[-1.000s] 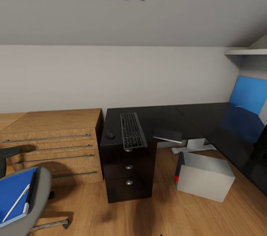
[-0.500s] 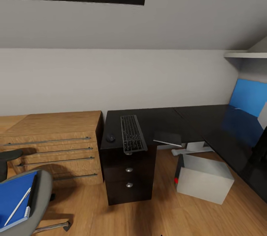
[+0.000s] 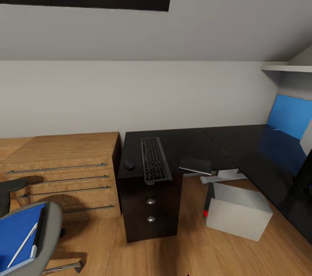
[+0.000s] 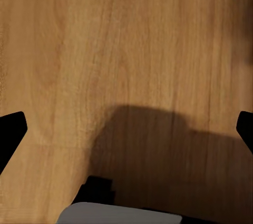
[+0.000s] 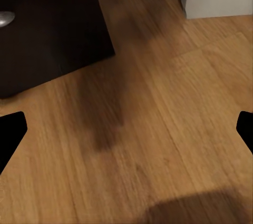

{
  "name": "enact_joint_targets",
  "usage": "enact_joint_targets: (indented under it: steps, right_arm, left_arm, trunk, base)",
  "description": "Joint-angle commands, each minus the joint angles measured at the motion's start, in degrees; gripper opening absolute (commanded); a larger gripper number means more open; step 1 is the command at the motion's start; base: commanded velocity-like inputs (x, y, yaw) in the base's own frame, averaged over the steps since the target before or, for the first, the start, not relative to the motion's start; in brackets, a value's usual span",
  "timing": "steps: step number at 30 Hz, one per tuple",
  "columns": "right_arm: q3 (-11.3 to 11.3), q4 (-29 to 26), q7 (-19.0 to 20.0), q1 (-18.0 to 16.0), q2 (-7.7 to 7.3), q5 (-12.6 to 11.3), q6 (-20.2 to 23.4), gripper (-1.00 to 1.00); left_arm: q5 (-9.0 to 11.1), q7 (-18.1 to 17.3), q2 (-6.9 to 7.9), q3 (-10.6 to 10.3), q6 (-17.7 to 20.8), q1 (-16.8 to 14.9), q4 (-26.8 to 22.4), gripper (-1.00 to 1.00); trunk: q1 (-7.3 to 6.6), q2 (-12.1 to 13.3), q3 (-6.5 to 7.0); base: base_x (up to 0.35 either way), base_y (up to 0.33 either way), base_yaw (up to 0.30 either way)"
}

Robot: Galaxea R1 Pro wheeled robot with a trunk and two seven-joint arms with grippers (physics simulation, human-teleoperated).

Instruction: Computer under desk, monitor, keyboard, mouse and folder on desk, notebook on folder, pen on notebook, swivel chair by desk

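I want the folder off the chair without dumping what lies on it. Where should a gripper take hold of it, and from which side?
The blue folder lies flat on the swivel chair seat with the white pen lying loose on top. I would probably lift the pen off first, then pinch the folder's edge nearest the desk, coming in level from that open side, since the armrest guards the far side.
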Motion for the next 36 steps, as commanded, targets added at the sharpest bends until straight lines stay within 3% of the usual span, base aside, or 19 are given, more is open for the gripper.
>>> enact_joint_targets:
  steps: [1,17,20,22,23,36]
  right_arm:
    - [0.5,0.0,-0.4,0.0,0.03,-0.2,-0.1,1.00]
    - [0.5,0.1,-0.5,0.0,0.07,-0.2,-0.1,1.00]
    - [0.5,0.2,-0.5,0.0,0.07,-0.2,-0.1,1.00]
    - [0.5,0.4,-0.5,0.0,0.07,-0.2,-0.1,1.00]
    - [0.5,0.4,-0.5,0.0,0.07,-0.2,-0.1,1.00]
    - [0.5,0.6,-0.4,0.0,0.07,-0.2,-0.1,1.00]
  left_arm:
    - [0.5,0.5,0.05,-0.3,0.2,0.0,-0.1,1.00]
    - [0.6,0.1,0.04,-0.1,-0.4,0.0,3.3,1.00]
    - [0.6,0.1,0.03,0.0,-1.9,0.0,3.5,1.00]
    - [0.6,0.3,-0.06,-0.1,-6.9,0.0,7.4,1.00]
    - [0.6,0.3,-0.09,-0.1,-7.4,0.0,8.1,1.00]
    - [0.4,0.2,-0.05,-0.4,-9.3,0.0,11.1,1.00]
  trunk:
    - [-0.23,0.4,0.13]
    - [-3.74,6.8,3.00]
    - [-4.40,8.0,3.54]
    - [-4.84,8.8,3.90]
    - [-5.06,9.2,4.08]
    - [-7.92,14.4,6.41]
  base:
    - [0.000,0.000,0.000]
    - [0.000,0.000,0.000]
    - [0.000,0.000,0.000]
    - [0.000,0.000,0.000]
    - [0.000,0.000,0.000]
    - [0.000,0.000,0.000]
